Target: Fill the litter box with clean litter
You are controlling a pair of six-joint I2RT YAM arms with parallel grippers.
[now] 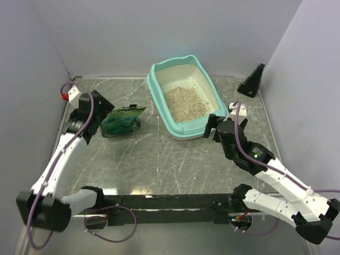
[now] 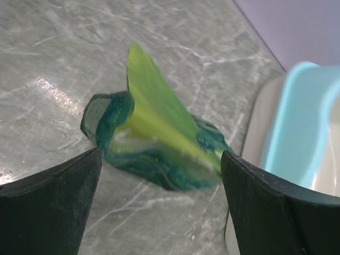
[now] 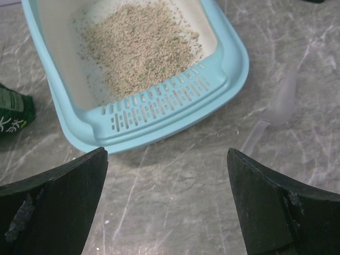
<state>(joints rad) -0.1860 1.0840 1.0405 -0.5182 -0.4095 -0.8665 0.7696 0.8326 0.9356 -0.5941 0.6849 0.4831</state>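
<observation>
On a grey marbled tabletop (image 1: 159, 164) between pale walls, the left gripper (image 2: 162, 175) stands wide open and empty, facing a crumpled glossy green bag (image 2: 159, 143). The right gripper (image 3: 167, 175), equally spread and holding nothing, hangs before the slotted front lip of the large rectangular teal-rimmed plastic litter box (image 3: 175, 114). Beige grainy clean litter (image 3: 138, 48) lies heaped in its cream pan, toward the back of the table.
</observation>
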